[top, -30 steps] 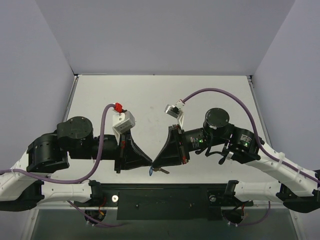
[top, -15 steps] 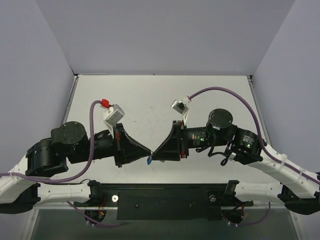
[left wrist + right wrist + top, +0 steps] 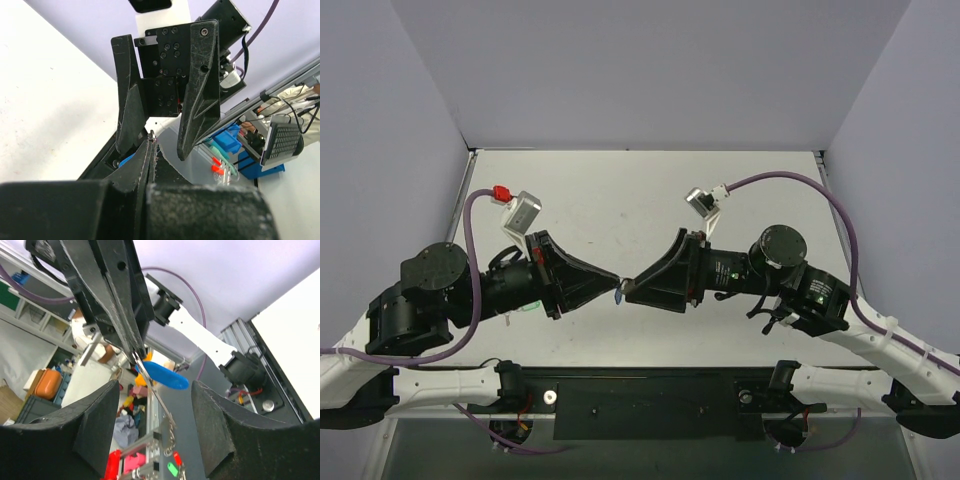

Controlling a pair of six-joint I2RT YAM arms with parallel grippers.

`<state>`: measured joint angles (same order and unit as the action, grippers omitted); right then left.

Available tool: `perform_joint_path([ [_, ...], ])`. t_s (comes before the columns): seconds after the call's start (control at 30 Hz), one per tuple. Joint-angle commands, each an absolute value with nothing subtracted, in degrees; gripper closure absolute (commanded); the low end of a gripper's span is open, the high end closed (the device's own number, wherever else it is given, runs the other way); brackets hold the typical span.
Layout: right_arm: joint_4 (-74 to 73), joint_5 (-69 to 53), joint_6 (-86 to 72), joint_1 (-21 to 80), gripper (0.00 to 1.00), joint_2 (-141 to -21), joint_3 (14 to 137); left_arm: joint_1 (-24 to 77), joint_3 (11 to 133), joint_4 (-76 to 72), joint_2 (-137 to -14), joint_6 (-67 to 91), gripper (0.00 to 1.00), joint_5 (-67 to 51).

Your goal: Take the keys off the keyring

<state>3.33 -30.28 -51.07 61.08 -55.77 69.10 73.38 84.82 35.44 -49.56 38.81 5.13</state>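
Holding the keyring point(image 3: 162, 375) in my left claw point(image 3: 616, 286), clamped at its ring, so the key point(image 3: 159, 399) dangles free just below it. My right claw point(image 3: 630, 291) faces the keyring, fingers apart either side, probably placed to take that key.

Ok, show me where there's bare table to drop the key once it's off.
Crowded at centre, where the left gripper and right gripper meet at the blue key tag. Widest bare table: the far half, bordered by the back wall, left side wall and right side wall. A narrower bare strip lies between those grippers and the black base rail.
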Motion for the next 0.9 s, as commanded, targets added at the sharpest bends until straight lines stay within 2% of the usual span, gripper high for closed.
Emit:
perform_joint_path([
  [0.0,15.90,-28.30,-54.05,60.64,0.45,-55.19,67.77,73.48,84.11,29.63,-49.48,41.13,1.00,9.13],
  [0.17,18.72,-27.16,-54.67,60.47,0.49,-55.72,67.50,73.48,82.62,27.25,-49.57,43.06,1.00,10.72],
  [0.33,19.16,-26.98,-54.67,60.38,0.65,-56.34,67.85,73.48,82.09,26.28,-49.75,43.77,1.00,12.56],
  [0.47,19.07,-26.72,-54.67,60.29,0.72,-56.51,67.76,73.39,81.48,25.93,-49.57,44.30,1.00,13.36],
  [0.63,18.63,-26.19,-54.49,60.21,0.89,-57.13,68.03,73.48,80.60,24.70,-48.78,44.47,1.00,13.62],
  [0.77,18.37,-25.75,-54.58,60.03,0.98,-57.13,67.94,73.48,80.51,24.87,-48.34,44.56,1.00,13.80],
  [0.87,17.93,-25.75,-54.58,59.68,1.00,-56.87,68.03,73.48,80.68,25.05,-48.25,44.47,1.00,13.80],
])
